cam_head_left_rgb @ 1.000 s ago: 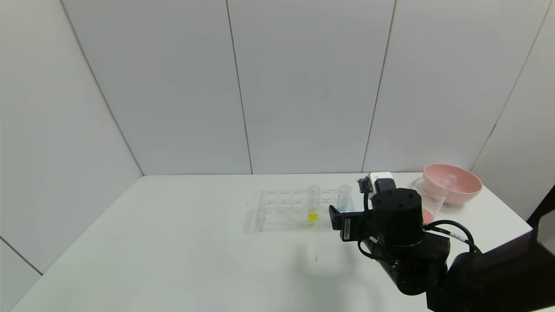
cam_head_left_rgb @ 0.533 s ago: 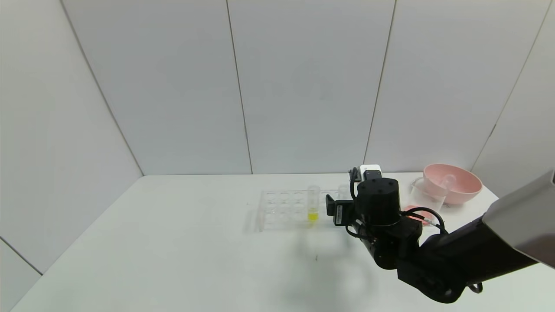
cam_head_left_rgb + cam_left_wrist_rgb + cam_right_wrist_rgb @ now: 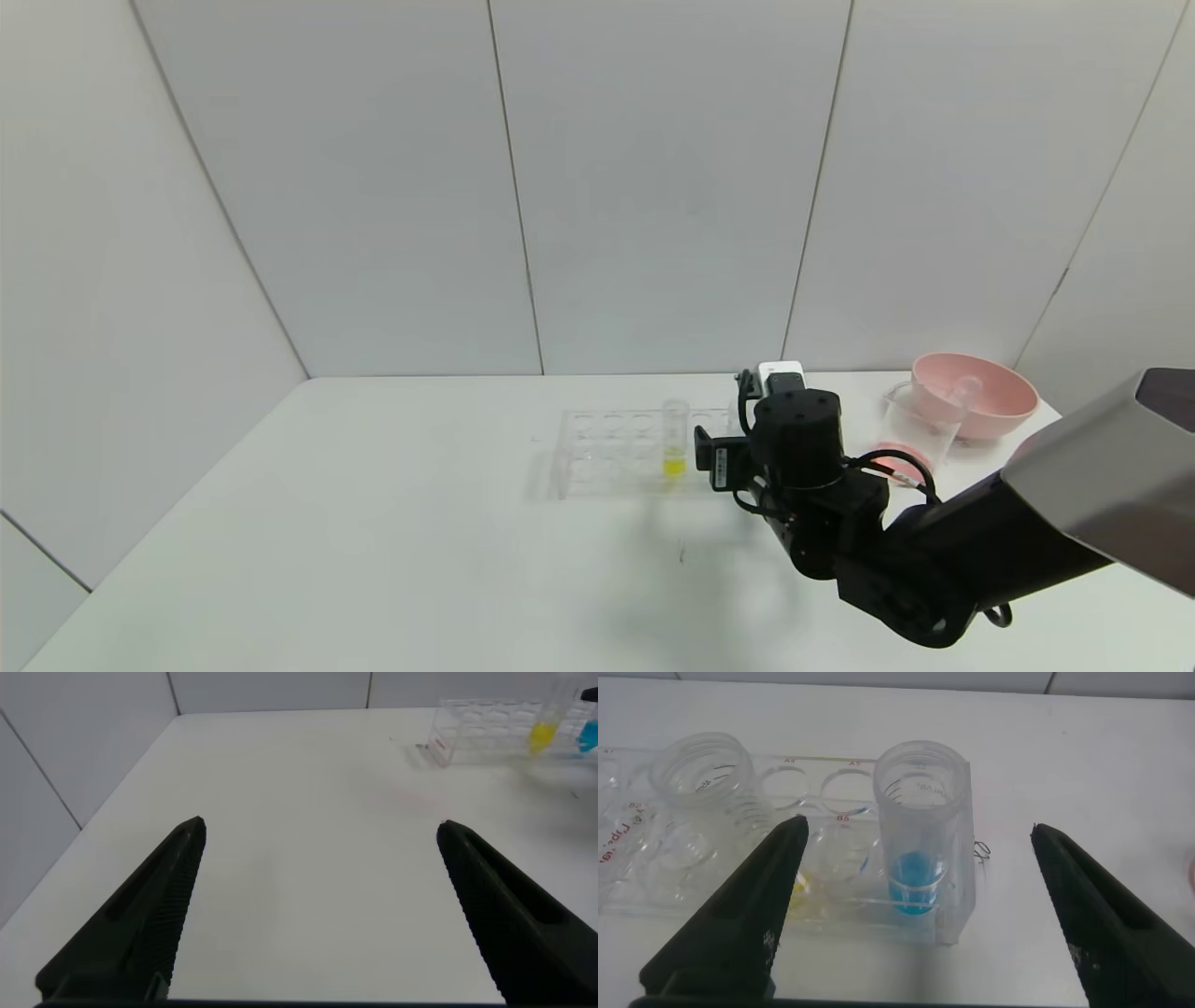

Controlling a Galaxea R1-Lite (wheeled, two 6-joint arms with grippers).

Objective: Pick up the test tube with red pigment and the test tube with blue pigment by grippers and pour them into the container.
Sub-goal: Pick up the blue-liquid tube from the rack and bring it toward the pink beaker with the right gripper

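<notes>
The test tube with blue pigment (image 3: pixel 920 840) stands upright in the end hole of the clear rack (image 3: pixel 831 793). My right gripper (image 3: pixel 920 827) is open, with one finger on each side of this tube and not touching it. In the head view my right wrist (image 3: pixel 795 439) hides that tube and the fingers. The container (image 3: pixel 920 425), a clear beaker, stands at the right with a little red liquid in its bottom. No tube with red liquid shows. My left gripper (image 3: pixel 320 824) is open and empty over bare table, out of the head view.
A yellow-liquid tube (image 3: pixel 674 439) stands in the rack (image 3: pixel 621 453) just left of my right wrist. A pink bowl (image 3: pixel 976 392) stands behind the beaker. White walls close the table's back and sides.
My right arm has moved forward and left to the rack's right end. It now covers the blue tube in the head view.
</notes>
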